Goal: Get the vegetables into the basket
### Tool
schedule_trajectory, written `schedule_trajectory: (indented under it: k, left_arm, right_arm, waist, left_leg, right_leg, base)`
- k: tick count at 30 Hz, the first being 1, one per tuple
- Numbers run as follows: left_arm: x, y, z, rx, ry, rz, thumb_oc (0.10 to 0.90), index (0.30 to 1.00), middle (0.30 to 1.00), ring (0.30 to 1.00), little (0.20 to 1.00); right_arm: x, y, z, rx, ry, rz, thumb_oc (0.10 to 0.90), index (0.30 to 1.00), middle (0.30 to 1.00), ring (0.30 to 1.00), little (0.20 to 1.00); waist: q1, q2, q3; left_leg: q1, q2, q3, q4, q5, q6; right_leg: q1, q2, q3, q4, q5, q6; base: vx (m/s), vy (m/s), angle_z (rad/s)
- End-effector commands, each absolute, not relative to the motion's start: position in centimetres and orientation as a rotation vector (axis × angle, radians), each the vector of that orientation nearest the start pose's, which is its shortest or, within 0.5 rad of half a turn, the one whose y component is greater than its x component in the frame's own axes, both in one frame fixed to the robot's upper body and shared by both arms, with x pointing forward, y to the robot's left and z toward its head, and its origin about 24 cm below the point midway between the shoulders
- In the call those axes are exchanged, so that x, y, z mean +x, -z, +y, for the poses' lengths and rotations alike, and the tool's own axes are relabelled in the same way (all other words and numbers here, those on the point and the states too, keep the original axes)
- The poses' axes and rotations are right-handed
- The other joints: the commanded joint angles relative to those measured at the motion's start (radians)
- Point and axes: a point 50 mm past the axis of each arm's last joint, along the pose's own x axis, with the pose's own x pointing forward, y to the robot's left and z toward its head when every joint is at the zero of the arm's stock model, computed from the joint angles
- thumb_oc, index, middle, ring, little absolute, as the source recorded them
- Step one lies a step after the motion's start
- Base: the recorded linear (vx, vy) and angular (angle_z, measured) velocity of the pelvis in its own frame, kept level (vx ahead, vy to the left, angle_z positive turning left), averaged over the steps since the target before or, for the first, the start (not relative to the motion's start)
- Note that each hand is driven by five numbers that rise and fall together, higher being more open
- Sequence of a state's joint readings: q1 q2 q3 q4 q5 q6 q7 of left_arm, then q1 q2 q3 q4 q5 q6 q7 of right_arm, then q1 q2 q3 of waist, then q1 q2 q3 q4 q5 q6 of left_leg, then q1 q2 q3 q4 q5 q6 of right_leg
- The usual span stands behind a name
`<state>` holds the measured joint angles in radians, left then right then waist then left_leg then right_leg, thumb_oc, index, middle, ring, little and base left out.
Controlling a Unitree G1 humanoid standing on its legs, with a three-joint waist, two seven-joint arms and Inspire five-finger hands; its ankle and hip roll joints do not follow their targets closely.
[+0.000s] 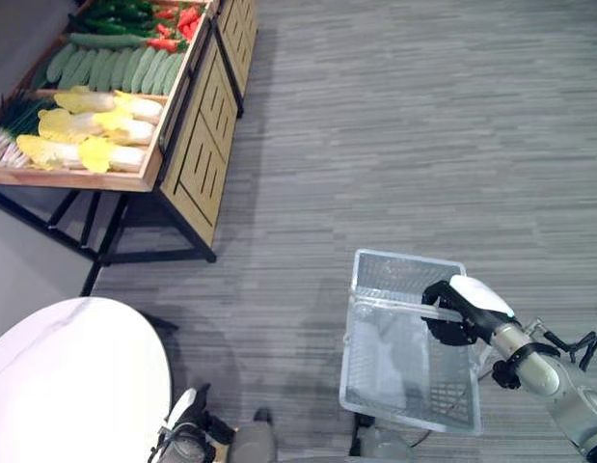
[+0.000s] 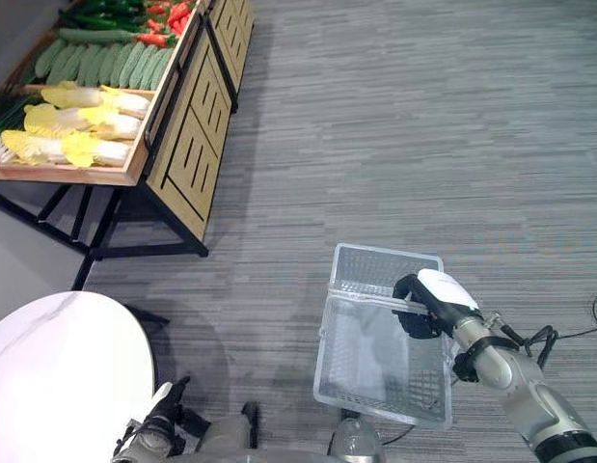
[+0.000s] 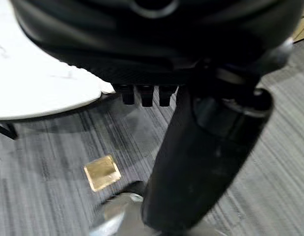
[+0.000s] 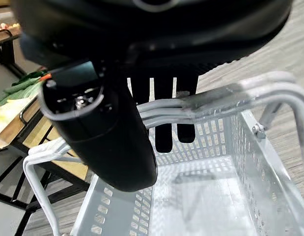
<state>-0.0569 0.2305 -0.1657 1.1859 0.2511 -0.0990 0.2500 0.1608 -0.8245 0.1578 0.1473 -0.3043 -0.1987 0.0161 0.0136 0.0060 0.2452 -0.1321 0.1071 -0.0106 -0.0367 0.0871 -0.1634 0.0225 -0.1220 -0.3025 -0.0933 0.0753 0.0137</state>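
Grey carpet floor (image 1: 394,125); right robot hand (image 1: 454,311) curled round handles of white basket (image 1: 406,391), left robot hand (image 1: 182,417) low, fingers unclear; vegetables (image 1: 95,125) on wooden shelf (image 1: 182,154).

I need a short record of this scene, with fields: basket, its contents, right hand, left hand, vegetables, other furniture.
basket: white plastic basket above the grey carpet, hanging from its handle
contents: nothing inside yet
right hand: right hand curled round the basket handle
left hand: left hand low beside the white round table, holding nothing
vegetables: cucumbers, yellow-leaved cabbages, red and green peppers, all on the wooden shelf
other furniture: none besides the shelf and table
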Motion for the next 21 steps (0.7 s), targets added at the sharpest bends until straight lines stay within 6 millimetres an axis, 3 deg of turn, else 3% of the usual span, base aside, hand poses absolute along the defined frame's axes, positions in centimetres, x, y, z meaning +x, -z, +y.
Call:
schedule_trajectory:
  k: [1, 5, 11, 15, 18, 19, 20, 21]
  left_arm:
    - [13.7, 13.8, 25.0, 0.695, -0.108, 0.936, 0.900, 1.000, 1.000, 1.000, 1.000]
    - [12.2, 14.2, 25.4, 0.681, -0.124, 0.978, 0.900, 1.000, 1.000, 1.000, 1.000]
    - [11.5, 14.2, 26.5, 0.680, -0.177, 1.020, 0.900, 1.000, 1.000, 1.000, 1.000]
    - [12.8, 13.3, 27.5, 0.687, -0.232, 0.956, 0.900, 1.000, 1.000, 1.000, 1.000]
    - [13.9, 12.7, 27.5, 0.693, -0.230, 0.904, 0.900, 1.000, 1.000, 1.000, 1.000]
    - [13.9, 12.7, 27.6, 0.693, -0.230, 0.904, 0.900, 1.000, 1.000, 1.000, 1.000]
    - [14.1, 12.6, 27.6, 0.705, -0.223, 0.898, 0.900, 1.000, 1.000, 1.000, 1.000]
    - [14.2, 12.5, 27.6, 0.711, -0.218, 0.894, 0.900, 1.000, 1.000, 1.000, 1.000]
  right_arm:
    - [23.5, -8.7, -26.3, -1.021, -0.179, -0.169, 0.400, 0.300, 0.300, 0.300, 0.300]
    - [22.8, -7.5, -25.9, -0.991, -0.186, -0.129, 0.400, 0.300, 0.300, 0.300, 0.300]
    - [22.0, -5.9, -25.4, -0.917, -0.175, -0.086, 0.400, 0.300, 0.300, 0.300, 0.300]
    - [22.0, -4.6, -24.9, -0.868, -0.163, -0.045, 0.400, 0.300, 0.300, 0.300, 0.300]
    - [22.2, -4.1, -25.0, -0.853, -0.148, -0.027, 0.400, 0.300, 0.300, 0.300, 0.300]
    - [22.2, -4.1, -25.0, -0.853, -0.148, -0.027, 0.400, 0.300, 0.300, 0.300, 0.300]
    - [22.4, -3.8, -24.8, -0.850, -0.149, -0.019, 0.400, 0.300, 0.300, 0.300, 0.300]
    - [22.4, -3.8, -24.7, -0.850, -0.149, -0.018, 0.400, 0.300, 0.300, 0.300, 0.300]
  waist:
    - [0.040, -0.027, -0.054]
    - [0.048, -0.032, -0.080]
    - [0.049, -0.070, -0.109]
    - [0.050, -0.104, -0.115]
    - [0.051, -0.103, -0.098]
    - [0.051, -0.103, -0.099]
    - [0.047, -0.094, -0.086]
    - [0.043, -0.090, -0.082]
  left_leg:
    - [-0.047, 0.022, 0.012, -0.033, 0.107, 0.007]
    - [-0.005, 0.016, 0.038, -0.041, 0.089, 0.023]
    - [0.048, -0.022, 0.087, -0.047, 0.037, 0.078]
    - [0.082, -0.061, 0.105, -0.044, -0.006, 0.122]
    - [0.102, -0.078, 0.109, -0.039, -0.028, 0.151]
    - [0.102, -0.078, 0.109, -0.038, -0.028, 0.151]
    - [0.130, -0.081, 0.110, -0.039, -0.042, 0.163]
    - [0.151, -0.083, 0.109, -0.043, -0.050, 0.167]
  right_leg:
    - [0.066, 0.009, 0.114, 0.038, -0.065, 0.116]
    - [0.103, -0.005, 0.143, 0.044, -0.090, 0.131]
    - [0.091, -0.060, 0.185, 0.091, -0.082, 0.163]
    - [0.045, -0.093, 0.221, 0.183, -0.018, 0.192]
    - [-0.026, -0.095, 0.232, 0.348, 0.040, 0.201]
    - [-0.027, -0.095, 0.233, 0.348, 0.039, 0.201]
    - [-0.067, -0.094, 0.218, 0.446, 0.071, 0.201]
    - [-0.094, -0.096, 0.205, 0.468, 0.088, 0.199]
  base:
    - [0.21, 0.086, -0.08]
    - [0.23, 0.178, -0.70]
    - [0.18, 0.216, -0.08]
    - [0.13, 0.203, -0.17]
    - [0.05, 0.161, -0.19]
    - [0.08, 0.179, -0.14]
    - [0.11, 0.150, -0.06]
    - [0.16, 0.178, -0.02]
